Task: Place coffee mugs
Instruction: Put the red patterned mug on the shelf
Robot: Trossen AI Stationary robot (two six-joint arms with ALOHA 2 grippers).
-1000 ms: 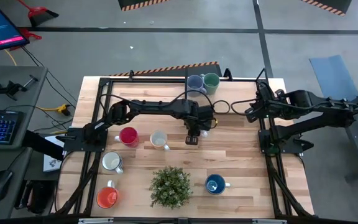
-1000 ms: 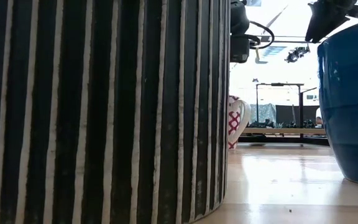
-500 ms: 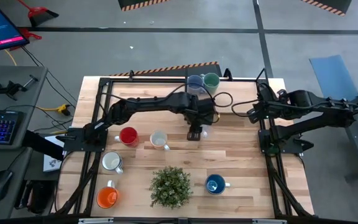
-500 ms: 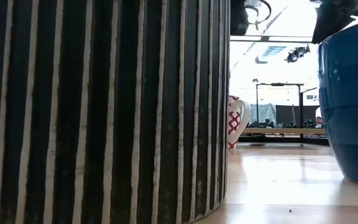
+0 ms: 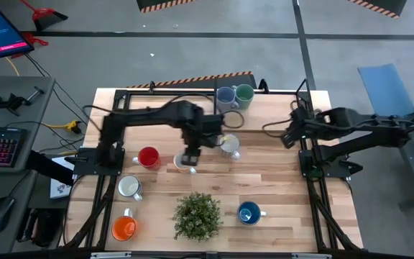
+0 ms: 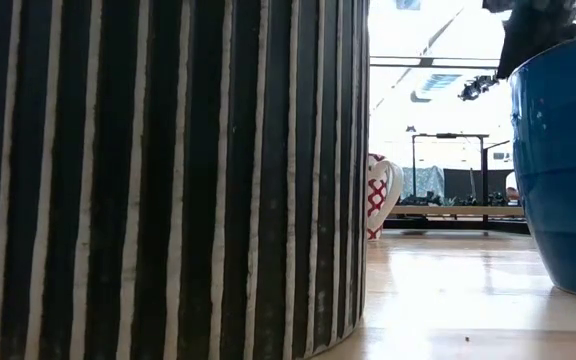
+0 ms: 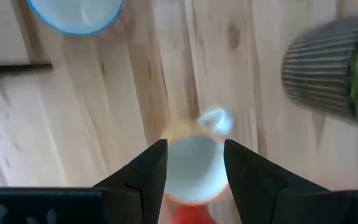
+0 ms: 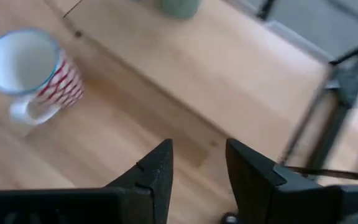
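My left gripper hangs open, pointing down, above the cream mug; its fingers frame the mug without touching it. The white mug with red pattern stands upright on its base to the right of it. The red mug stands left of the cream one. A lavender-blue mug and a green mug stand at the far edge. A white mug, an orange mug and a blue mug stand nearer. My right gripper is moving, open, at the table's right.
A leafy plant in a striped pot stands near the front edge, between the orange and blue mugs. A black frame runs along the table's far and side edges. Bare wood lies between the patterned mug and the right arm.
My left gripper has risen and gone toward the table's left edge, from over the patterned mug to over the cream mug. The patterned mug has stayed upright where it was.
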